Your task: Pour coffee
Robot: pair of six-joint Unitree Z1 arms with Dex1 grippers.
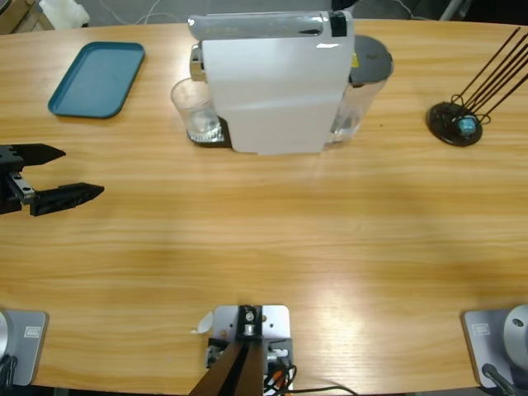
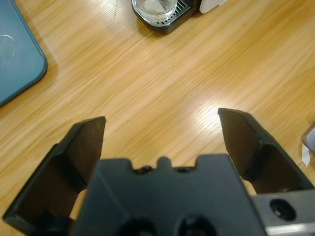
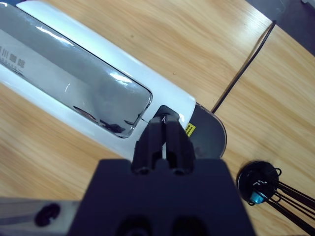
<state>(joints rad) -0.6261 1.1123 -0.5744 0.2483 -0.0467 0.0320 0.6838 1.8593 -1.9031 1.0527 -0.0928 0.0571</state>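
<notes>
A white coffee machine [image 1: 272,82] stands at the back middle of the table, and the right wrist view looks down on its silver top lever [image 3: 88,93]. A clear glass [image 1: 196,111] stands on its drip tray [image 2: 167,22] under the spout. No dark coffee shows in the glass [image 2: 155,7]. My left gripper [image 1: 82,172] hovers open at the table's left edge, well short of the glass, with nothing between its jaws [image 2: 162,120]. My right gripper [image 3: 165,120] is shut, its tips at the rear end of the lever on top of the machine [image 1: 338,25].
A teal tray [image 1: 97,78] lies at the back left, also in the left wrist view [image 2: 15,54]. A black wire capsule holder [image 1: 455,124] with a teal capsule stands at the right [image 3: 258,184]. The machine's water tank [image 1: 363,91] sits on its right side.
</notes>
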